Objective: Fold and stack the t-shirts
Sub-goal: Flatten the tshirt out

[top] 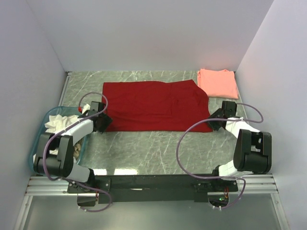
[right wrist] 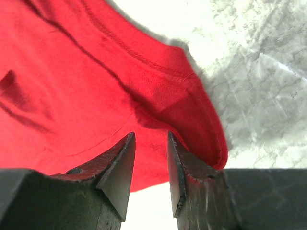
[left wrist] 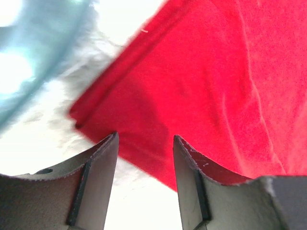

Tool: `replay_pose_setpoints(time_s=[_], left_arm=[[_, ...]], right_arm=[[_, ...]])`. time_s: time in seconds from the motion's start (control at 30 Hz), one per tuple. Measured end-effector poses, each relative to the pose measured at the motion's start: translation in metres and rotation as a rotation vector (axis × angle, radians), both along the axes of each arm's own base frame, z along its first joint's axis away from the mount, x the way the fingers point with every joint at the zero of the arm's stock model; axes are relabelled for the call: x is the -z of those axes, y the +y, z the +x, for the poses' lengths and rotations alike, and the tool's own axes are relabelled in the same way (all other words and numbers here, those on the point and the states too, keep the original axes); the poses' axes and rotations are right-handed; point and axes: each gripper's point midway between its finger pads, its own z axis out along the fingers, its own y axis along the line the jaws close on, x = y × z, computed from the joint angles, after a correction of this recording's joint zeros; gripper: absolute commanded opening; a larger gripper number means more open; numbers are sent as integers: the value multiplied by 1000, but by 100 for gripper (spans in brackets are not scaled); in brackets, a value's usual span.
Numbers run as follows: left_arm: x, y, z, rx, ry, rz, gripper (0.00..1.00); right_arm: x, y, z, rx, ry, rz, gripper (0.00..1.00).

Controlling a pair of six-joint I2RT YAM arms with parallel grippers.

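Observation:
The deep red t-shirt lies spread flat across the middle of the marble table. The salmon-pink t-shirt lies folded at the back right corner. My left gripper is open at the red shirt's near left corner; in the left wrist view the gripper hangs just above the shirt's edge. My right gripper is open at the near right corner; in the right wrist view it is above the shirt's folded corner, and nothing is between its fingers.
A teal basket with white cloth stands at the left edge beside the left arm. Grey walls close in the table on three sides. Purple cables loop from both arms over the near table.

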Motion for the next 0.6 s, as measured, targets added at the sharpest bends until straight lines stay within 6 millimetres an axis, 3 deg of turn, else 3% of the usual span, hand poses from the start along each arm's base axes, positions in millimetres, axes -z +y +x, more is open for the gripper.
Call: replay_pose_setpoints(time_s=[0.3,0.6], left_arm=[[-30,29,-11,-132,-20,82,54],[-16,44,-28,-223,66,131,52]], right_arm=[[-33,0,-1,-4,-100,-20,40],[-31,3,-21,-9,-85,-22,41]])
